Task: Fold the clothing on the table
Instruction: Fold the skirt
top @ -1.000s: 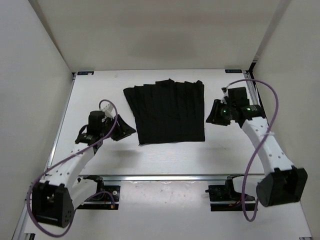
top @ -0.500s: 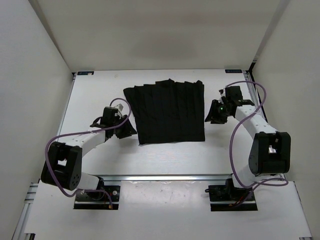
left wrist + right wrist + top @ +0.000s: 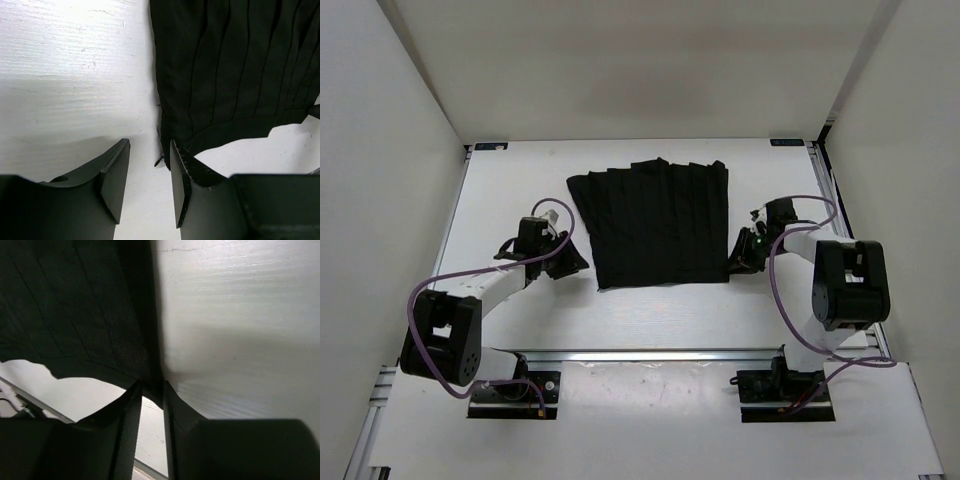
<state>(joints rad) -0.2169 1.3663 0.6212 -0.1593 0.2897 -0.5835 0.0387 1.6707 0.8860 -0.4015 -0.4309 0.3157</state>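
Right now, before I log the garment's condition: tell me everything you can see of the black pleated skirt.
The black pleated skirt lies flat and unfolded on the white table, matte woven fabric, pleats running near to far, far edge stepped. The left gripper stands open at its near left corner, a loose thread between the fingers. The right gripper straddles its near right edge; whether it pinches is unclear.

the left gripper [image 3: 148,150] sits low over the white table [image 3: 65,75], its two black fingers apart with bare tabletop between them. the black pleated clothing [image 3: 230,65] fills the upper right — its near corner just beside the right-hand fingertip, a loose thread trailing there.
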